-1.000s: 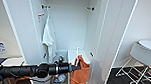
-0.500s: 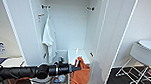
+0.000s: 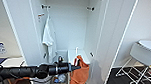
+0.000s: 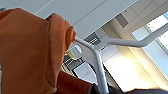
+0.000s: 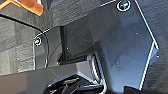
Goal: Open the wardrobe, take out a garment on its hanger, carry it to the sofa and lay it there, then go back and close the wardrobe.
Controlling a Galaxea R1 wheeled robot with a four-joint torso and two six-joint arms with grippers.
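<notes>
The wardrobe [image 3: 67, 27] stands open in front of me, its white doors swung out on both sides. My left gripper [image 3: 76, 67] reaches in from the left at the wardrobe's lower front and is shut on the hanger [image 3: 76, 52], whose white hook points upward. The rust-orange garment [image 3: 80, 73] hangs from it, just in front of the wardrobe floor. The left wrist view shows the orange garment [image 4: 27, 50] bunched over one arm of the white hanger [image 4: 100, 65], with the other arm running down into the gripper.
A white shirt [image 3: 48, 36] hangs on a hook inside the wardrobe at the left. The right door [image 3: 114, 34] stands close beside the garment. A white wire-legged chair [image 3: 144, 55] stands on dark flooring [image 3: 129, 83] at the right.
</notes>
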